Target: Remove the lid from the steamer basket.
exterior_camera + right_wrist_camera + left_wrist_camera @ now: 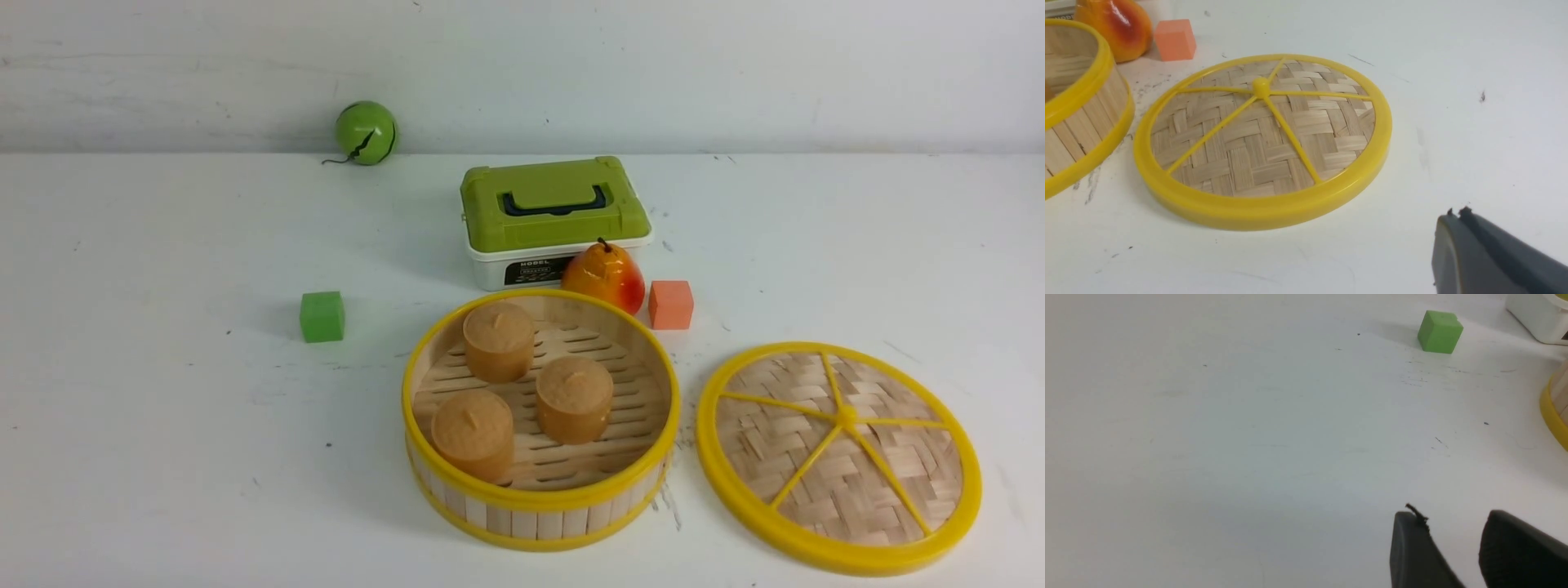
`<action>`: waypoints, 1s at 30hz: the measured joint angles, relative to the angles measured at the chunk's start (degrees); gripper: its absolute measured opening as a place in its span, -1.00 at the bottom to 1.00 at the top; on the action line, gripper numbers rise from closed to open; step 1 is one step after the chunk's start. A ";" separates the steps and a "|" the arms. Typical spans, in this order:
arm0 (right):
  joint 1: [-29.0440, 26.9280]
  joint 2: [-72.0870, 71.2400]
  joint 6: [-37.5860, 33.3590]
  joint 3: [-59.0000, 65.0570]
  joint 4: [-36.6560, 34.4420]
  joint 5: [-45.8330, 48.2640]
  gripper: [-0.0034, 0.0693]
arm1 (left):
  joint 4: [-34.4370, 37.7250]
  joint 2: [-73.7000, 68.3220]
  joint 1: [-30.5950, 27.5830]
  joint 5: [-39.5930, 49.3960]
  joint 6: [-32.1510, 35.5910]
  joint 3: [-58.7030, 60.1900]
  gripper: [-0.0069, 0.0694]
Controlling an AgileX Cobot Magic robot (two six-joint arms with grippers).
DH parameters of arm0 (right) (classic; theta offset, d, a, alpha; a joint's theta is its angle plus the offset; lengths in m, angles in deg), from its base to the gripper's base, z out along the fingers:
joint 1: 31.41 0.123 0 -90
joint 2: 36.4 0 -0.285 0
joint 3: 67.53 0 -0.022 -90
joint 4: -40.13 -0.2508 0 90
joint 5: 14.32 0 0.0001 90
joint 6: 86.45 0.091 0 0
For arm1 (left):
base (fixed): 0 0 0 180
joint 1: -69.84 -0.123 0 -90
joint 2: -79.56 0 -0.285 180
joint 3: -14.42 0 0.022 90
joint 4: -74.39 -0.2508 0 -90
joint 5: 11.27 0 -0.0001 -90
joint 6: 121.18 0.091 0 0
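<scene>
The steamer basket (539, 510) stands open at the front centre of the table, with three brown bun-shaped pieces (498, 339) on its slatted floor. The lid (833, 482) lies flat on the table just to the right of the basket, spokes and knob facing up, apart from it. In the right wrist view the lid (1261, 139) lies beside the basket (1081, 118); my right gripper (1455, 215) is shut and empty, off the lid's rim. My left gripper (1453, 516) is open and empty over bare table, to the left of the basket's edge (1553, 412). Neither gripper shows in the front view.
A green-and-white box (555, 216) stands behind the basket, with a pear (604, 273) and an orange cube (671, 304) in front of it. A green cube (322, 316) sits left of the basket. A green ball (365, 132) lies by the back wall.
</scene>
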 joint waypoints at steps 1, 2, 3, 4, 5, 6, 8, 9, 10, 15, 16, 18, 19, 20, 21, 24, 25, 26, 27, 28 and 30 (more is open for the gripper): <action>0.00 0.00 0.00 0.00 0.00 0.00 -0.95 | 0.00 0.00 0.00 0.00 0.00 0.00 -0.19; 0.00 0.00 0.00 0.00 0.00 0.00 -0.95 | 0.00 0.00 0.00 0.00 0.00 0.00 -0.19; 0.00 0.00 0.00 0.00 0.00 0.00 -0.95 | 0.00 0.00 0.00 0.00 0.00 0.00 -0.19; 0.00 0.00 0.00 0.00 0.00 0.00 -0.95 | 0.00 0.00 0.00 0.00 0.00 0.00 -0.19; 0.00 0.00 0.02 0.00 -0.04 0.00 -0.95 | 0.00 0.00 0.00 0.00 0.00 0.00 -0.19; 0.00 0.00 0.02 0.00 -0.04 0.00 -0.94 | 0.00 0.00 0.00 0.00 0.00 0.00 -0.19; 0.00 0.00 0.02 0.00 -0.11 0.00 -0.94 | 0.00 0.00 0.00 0.00 0.00 0.00 -0.19; 0.00 0.00 0.02 0.00 -0.11 0.00 -0.94 | 0.00 0.00 0.00 0.00 0.00 0.00 -0.19; 0.00 0.00 0.02 0.00 -0.11 0.00 -0.94 | 0.00 0.00 0.00 0.00 0.00 0.00 -0.19; 0.00 0.00 0.02 0.00 -0.11 0.00 -0.92 | 0.00 0.00 0.00 0.00 0.00 0.00 -0.19; 0.00 0.00 0.02 0.00 -0.11 0.00 -0.92 | 0.00 0.00 0.00 0.00 0.00 0.00 -0.19; 0.00 0.00 0.02 0.00 -0.11 0.00 -0.91 | 0.00 0.00 0.00 0.00 0.00 0.00 -0.19; 0.00 0.00 0.02 0.00 -0.11 0.00 -0.91 | 0.00 0.00 0.00 0.00 0.00 0.00 -0.19; 0.00 0.00 0.02 0.00 -0.11 0.00 -0.91 | 0.00 0.00 0.00 0.00 0.00 0.00 -0.19; 0.00 0.00 0.02 0.00 -0.11 0.00 -0.91 | 0.00 0.00 0.00 0.00 0.00 0.00 -0.19; 0.00 0.00 0.02 0.00 -0.11 0.00 -0.90 | 0.00 0.00 0.00 0.00 0.00 0.00 -0.19; 0.00 0.00 0.02 0.00 -0.11 0.00 -0.89 | 0.00 0.00 0.00 0.00 0.00 0.00 -0.19; 0.00 0.00 0.02 0.00 -0.11 0.00 -0.89 | 0.00 0.00 0.00 0.00 0.00 0.00 -0.19; 0.00 0.00 0.02 0.00 -0.11 0.00 -0.89 | 0.00 0.00 0.00 0.00 0.00 0.00 -0.19; 0.00 0.00 0.02 0.00 -0.11 0.00 -0.89 | 0.00 0.00 0.00 0.00 0.00 0.00 -0.19; 0.00 0.00 0.02 0.00 -0.11 0.00 -0.88 | 0.00 0.00 0.00 0.00 0.00 0.00 -0.19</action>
